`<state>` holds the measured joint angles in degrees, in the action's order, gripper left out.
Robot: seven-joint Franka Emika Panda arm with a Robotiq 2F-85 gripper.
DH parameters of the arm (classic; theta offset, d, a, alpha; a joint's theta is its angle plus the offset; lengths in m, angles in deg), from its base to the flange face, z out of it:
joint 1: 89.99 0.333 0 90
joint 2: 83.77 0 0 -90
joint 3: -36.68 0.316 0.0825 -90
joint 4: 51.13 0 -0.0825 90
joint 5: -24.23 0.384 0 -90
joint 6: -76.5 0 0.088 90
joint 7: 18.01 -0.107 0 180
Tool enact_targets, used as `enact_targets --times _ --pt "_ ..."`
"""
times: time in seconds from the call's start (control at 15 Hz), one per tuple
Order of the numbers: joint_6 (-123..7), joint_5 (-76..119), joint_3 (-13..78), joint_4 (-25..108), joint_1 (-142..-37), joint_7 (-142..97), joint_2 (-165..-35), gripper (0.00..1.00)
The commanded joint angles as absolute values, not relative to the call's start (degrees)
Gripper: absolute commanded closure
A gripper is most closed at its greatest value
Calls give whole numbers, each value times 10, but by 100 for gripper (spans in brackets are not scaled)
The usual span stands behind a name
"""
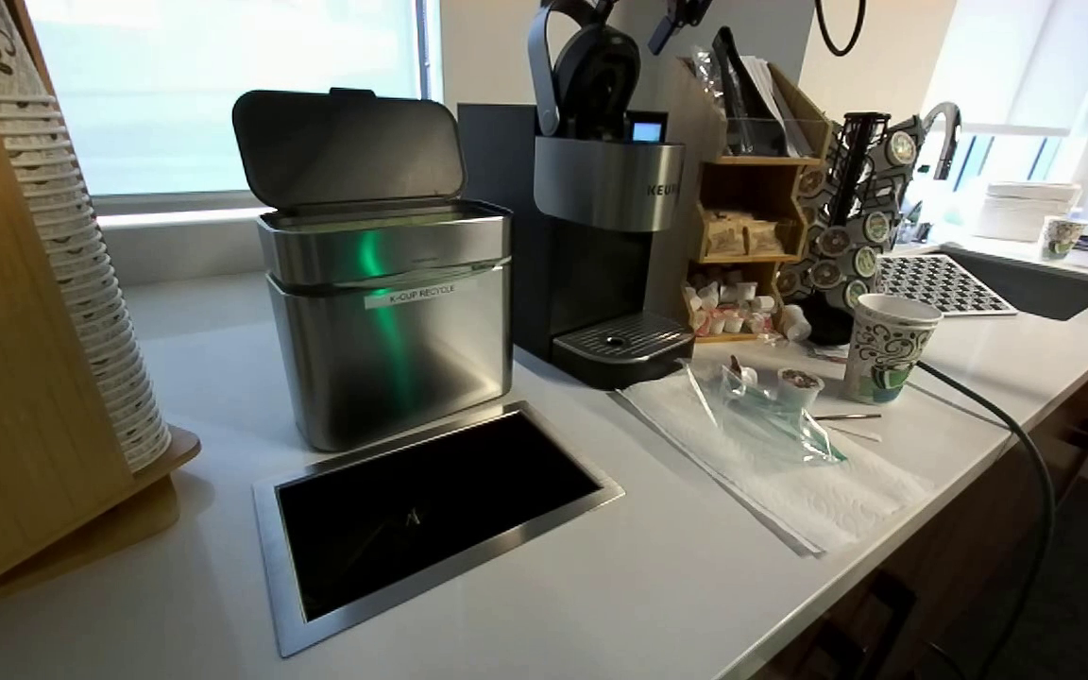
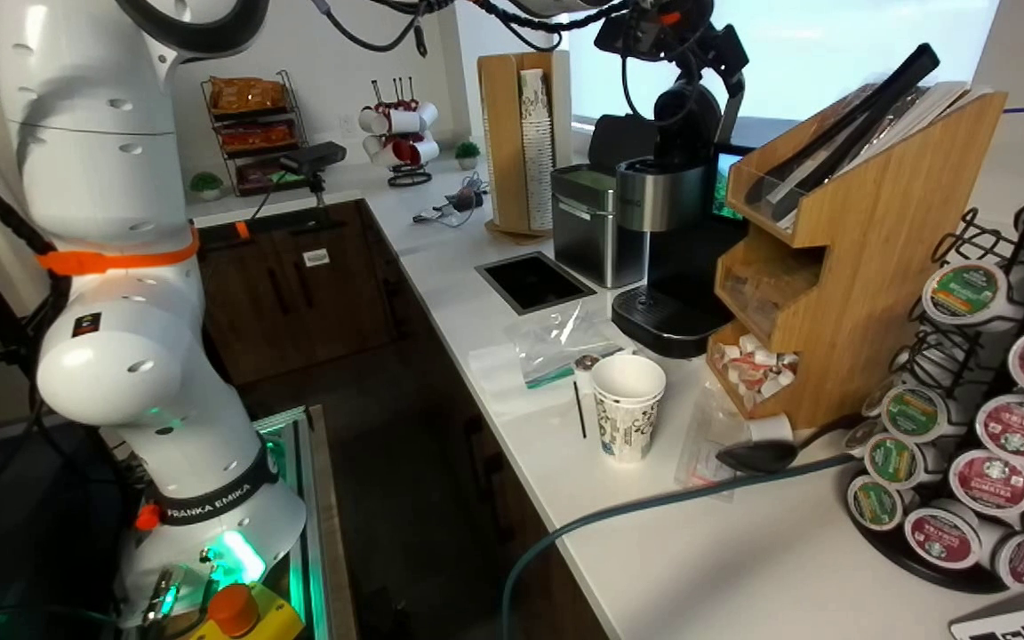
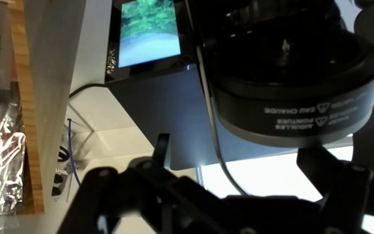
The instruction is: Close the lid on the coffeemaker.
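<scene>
The coffeemaker (image 1: 601, 179) stands on the counter beside a steel bin; it also shows in an exterior view (image 2: 661, 200). Its lid (image 1: 598, 80) stands raised, with the black inside facing out and a silver handle edge; it also shows raised in an exterior view (image 2: 688, 114). In the wrist view the lid (image 3: 297, 113) fills the upper right, with printed warnings on its side. My gripper (image 3: 239, 154) is open and empty, fingers wide apart. Its right finger overlaps the lid's rim; I cannot tell whether they touch. The gripper also shows just above the lid in an exterior view (image 2: 672, 49).
The steel bin (image 1: 402, 331) stands beside the coffeemaker with its flip lid up. A wooden organizer (image 2: 885, 249) stands at the other side. A screen (image 3: 149, 35) and a thin cable (image 3: 211, 120) are close to the gripper. A paper cup (image 2: 626, 409) and plastic bag (image 2: 561, 342) lie in front.
</scene>
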<state>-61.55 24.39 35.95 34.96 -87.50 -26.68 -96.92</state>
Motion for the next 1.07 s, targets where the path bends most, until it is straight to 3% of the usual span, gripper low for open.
enact_targets --times 0.0,1.0 --pt "-538 249 363 355 -877 -280 -947 0" --pt "-363 273 364 398 -881 -367 -900 0"
